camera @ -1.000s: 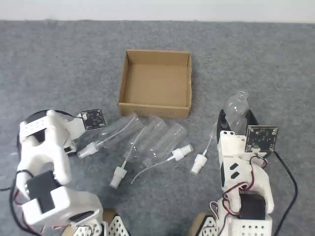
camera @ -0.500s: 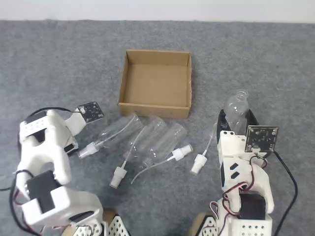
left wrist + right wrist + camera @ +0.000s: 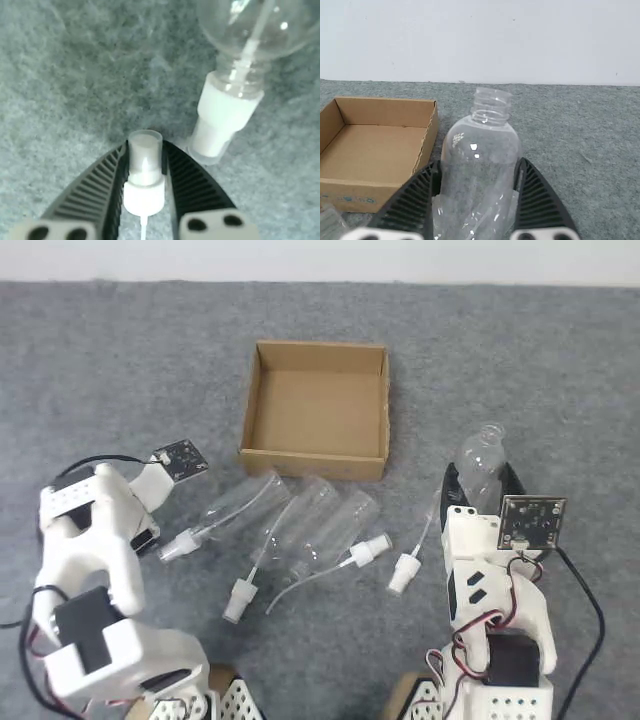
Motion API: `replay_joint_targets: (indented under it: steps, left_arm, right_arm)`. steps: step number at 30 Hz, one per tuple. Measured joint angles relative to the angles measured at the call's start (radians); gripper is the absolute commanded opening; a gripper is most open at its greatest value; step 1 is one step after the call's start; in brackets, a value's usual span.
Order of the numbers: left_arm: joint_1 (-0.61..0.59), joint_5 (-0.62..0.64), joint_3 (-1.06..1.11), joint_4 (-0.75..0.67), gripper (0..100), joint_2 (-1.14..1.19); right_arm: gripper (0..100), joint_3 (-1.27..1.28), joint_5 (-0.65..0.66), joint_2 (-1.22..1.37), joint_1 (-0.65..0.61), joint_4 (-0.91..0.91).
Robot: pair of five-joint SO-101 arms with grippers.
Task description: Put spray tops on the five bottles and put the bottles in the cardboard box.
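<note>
My right gripper [image 3: 479, 170] is shut on a clear bottle [image 3: 480, 150] that stands upright with an open neck, right of the box in the high view [image 3: 480, 462]. My left gripper [image 3: 145, 147] is shut on a loose white spray top [image 3: 144, 172], low over the carpet at the left. Right beside it lies a clear bottle [image 3: 255, 25] with its own white spray top [image 3: 222, 117] fitted; the high view shows this bottle [image 3: 238, 502] lying left of centre. The open cardboard box [image 3: 262, 405] sits at the middle back with nothing inside.
Two more clear bottles [image 3: 325, 520] lie side by side in front of the box, with white spray tops [image 3: 238, 598] and thin tubes around them. A loose spray top [image 3: 404, 571] lies near my right arm's base [image 3: 495, 580]. Grey carpet covers the table.
The left arm's wrist has swung slightly back and to the left, and its fingers have just closed on the spray top. The right arm and its bottle have not moved.
</note>
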Motion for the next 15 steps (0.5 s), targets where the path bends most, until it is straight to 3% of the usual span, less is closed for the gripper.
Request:
replay_joint_targets:
  steps: [6,15]
  left_arm:
    - [0.000,0.118,-0.029,0.029,1,0.000]
    - [0.000,0.173,-0.230,0.264,1,0.000]
  right_arm:
    - [4.8,0.000,0.000,0.000,0.000,0.000]
    - [4.8,0.000,0.000,0.000,0.000,0.000]
